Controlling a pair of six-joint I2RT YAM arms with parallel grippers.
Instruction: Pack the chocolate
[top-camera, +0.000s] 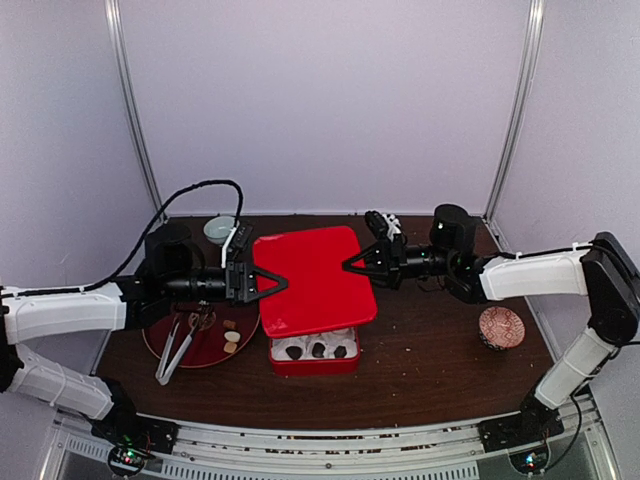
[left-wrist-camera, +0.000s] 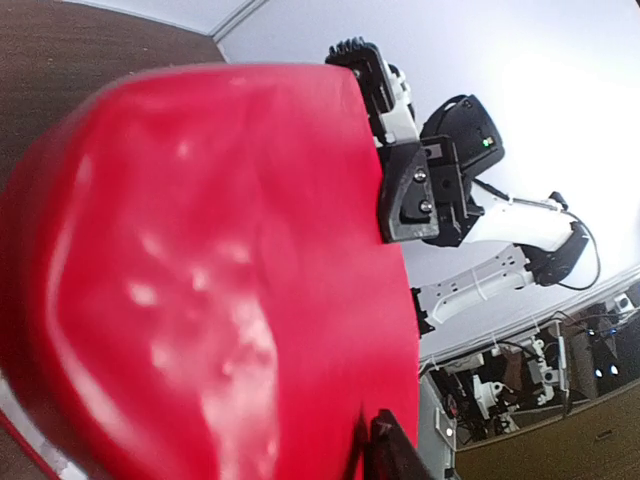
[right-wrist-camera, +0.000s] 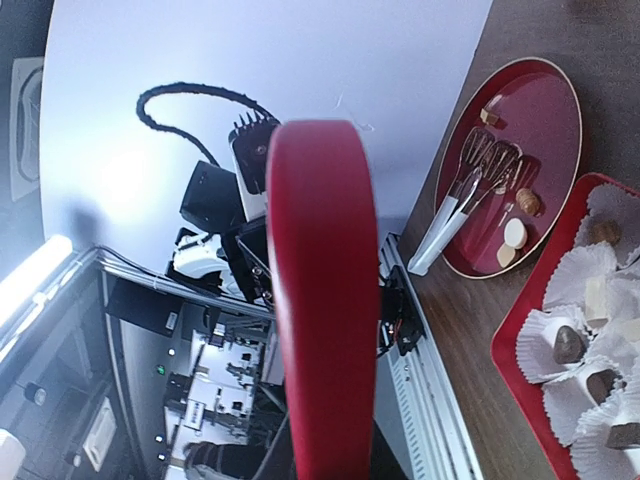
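We hold the big flat red lid (top-camera: 312, 280) up w/ both arms, prob. so it can go on the low red box (top-camera: 316, 366) at 6 o'clock. The left gripper (top-camera: 268, 282) pinches the lid's 9 o'clock edge and the right gripper (top-camera: 352, 263) pinches its 3 o'clock edge. Small brown chocolate (top-camera: 318, 349) sits in the box's white paper cups (top-camera: 281, 346). More pcs lie on the round red plate (top-camera: 158, 345) at 8 o'clock.

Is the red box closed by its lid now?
Open. The lid is raised off the box; chocolates in paper cups show uncovered.
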